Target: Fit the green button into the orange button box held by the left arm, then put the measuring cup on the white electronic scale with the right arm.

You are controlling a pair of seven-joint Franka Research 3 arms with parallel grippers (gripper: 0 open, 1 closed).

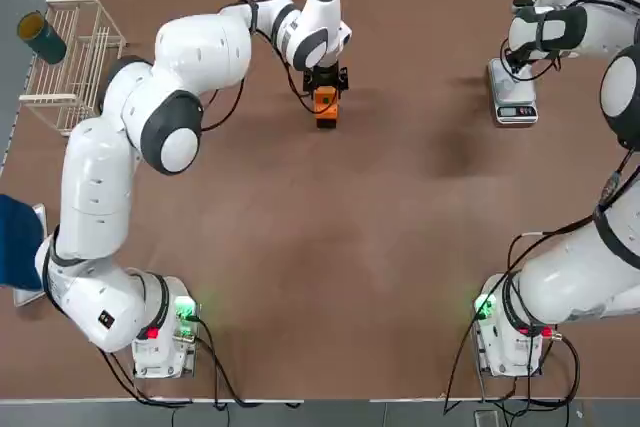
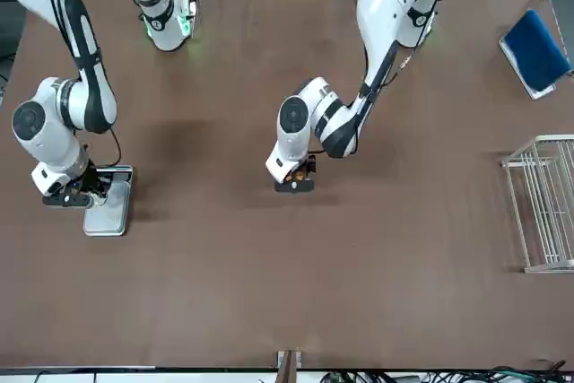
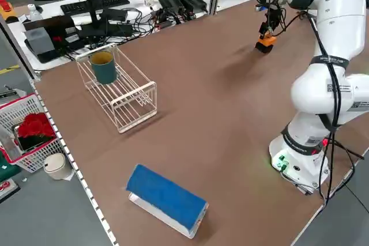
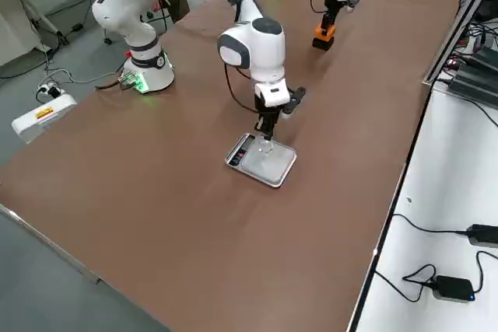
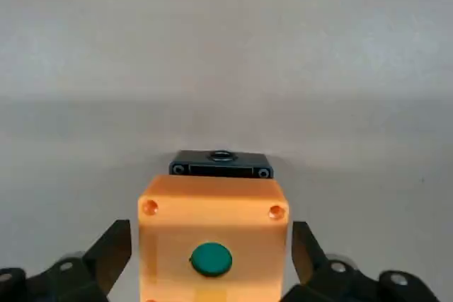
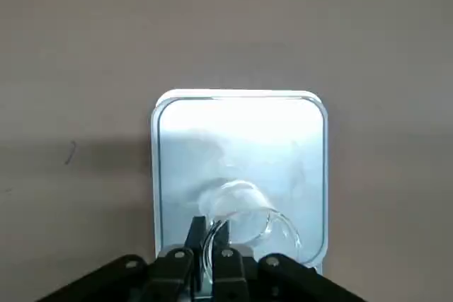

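Note:
The orange button box (image 5: 212,206) stands on the table with the green button (image 5: 211,259) seated in its top face. My left gripper (image 5: 211,237) is open, a dark finger on each side of the box with a thin gap showing; the top view shows the left gripper (image 1: 326,80) at the far middle over the orange button box (image 1: 325,105). At the far right, my right gripper (image 6: 210,235) is shut on the rim of the clear measuring cup (image 6: 248,218), low over the white electronic scale (image 6: 241,132). I cannot tell whether the cup touches the plate.
The orange box has a black base. A white wire rack (image 1: 70,62) with a dark teal cup (image 1: 42,37) stands at the far left. A blue-topped pad (image 3: 166,200) lies near the left edge.

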